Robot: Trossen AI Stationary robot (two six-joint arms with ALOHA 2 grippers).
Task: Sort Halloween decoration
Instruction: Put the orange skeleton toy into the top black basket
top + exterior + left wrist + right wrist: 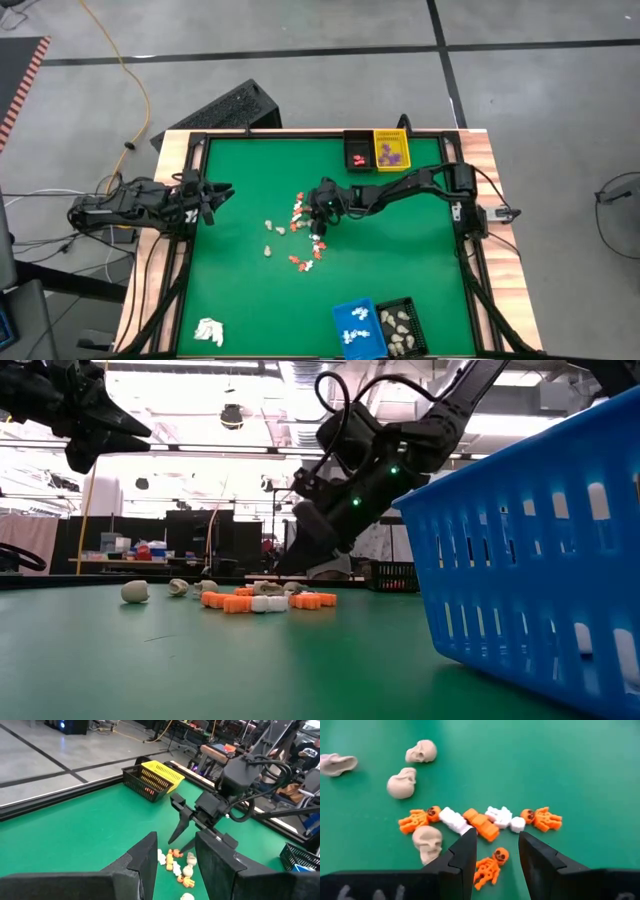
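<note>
From above, the green felt tabletop (250, 290) carries a loose scatter of tiny orange, white and beige Halloween figurines (298, 232) near its middle. The right pincer (319, 228) reaches in from the right edge with its arm stretched long and low and hangs over the right side of that scatter, while the left pincer (207, 199) waits at the left edge, well apart from the pieces; the right arm is plainly the nearer one. A black basket (358, 150) and a yellow basket (391, 150) stand at the far edge, a blue basket (357, 329) and another black basket (402, 326) at the near edge, and a white wadded lump (209, 331) lies in the near left corner. At tabletop height, the right pincer (300, 565) points steeply down just behind the row of orange and white pieces (262, 601), apart from the felt. From the left wrist, the left pincer (175, 860) stands partly open and empty, looking across at the right arm. From the right wrist, the right pincer (496, 851) stands partly open and holds nothing, and a small orange skeleton figurine (490, 866) lies right between its tips, its long axis slanted to the gap, skull end towards the far row. A straight descent would likely bracket it.
</note>
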